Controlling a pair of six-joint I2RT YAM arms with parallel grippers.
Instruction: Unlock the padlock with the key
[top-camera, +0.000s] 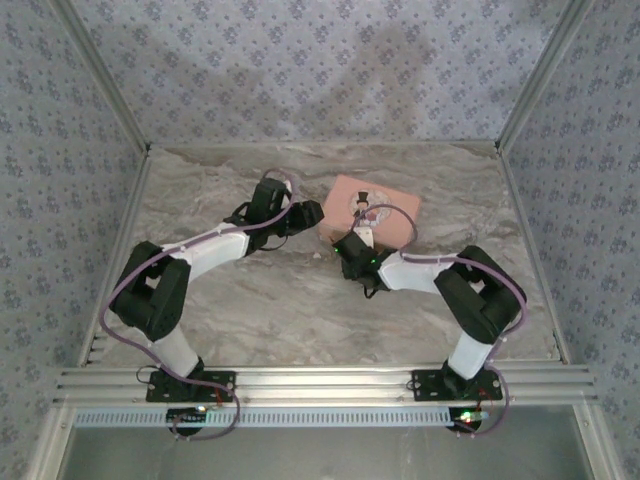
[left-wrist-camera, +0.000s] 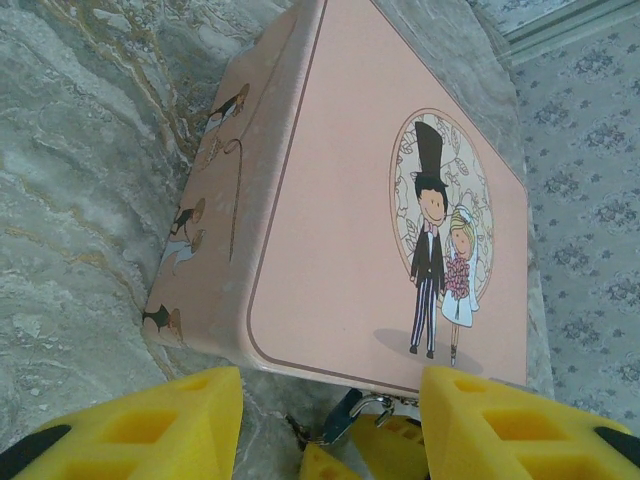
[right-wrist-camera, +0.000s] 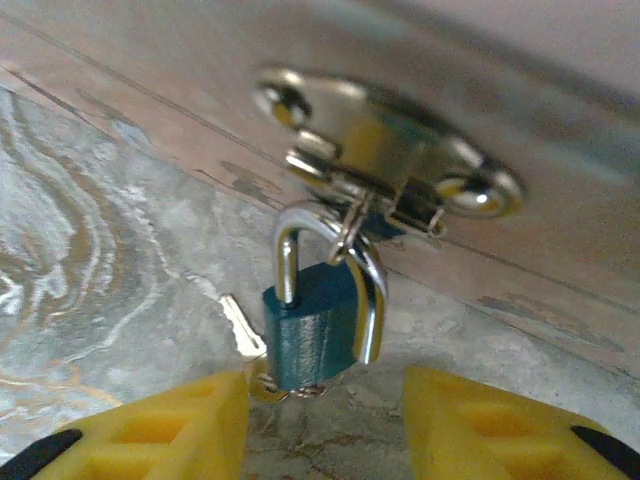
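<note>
Overhead looks down; close wrist views share padlock (right-wrist-camera: 318, 335).

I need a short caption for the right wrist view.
Padlock hanging from the clasp of the pink box, key beside it on the marble table.

no readable text, no labels

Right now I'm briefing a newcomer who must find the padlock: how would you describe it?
Find the pink box on the marbled table; a silver clasp is fixed to its side wall. The padlock hangs from that clasp: a small bluish block with a silver shackle, unlike the flat pale key beside it.
</note>
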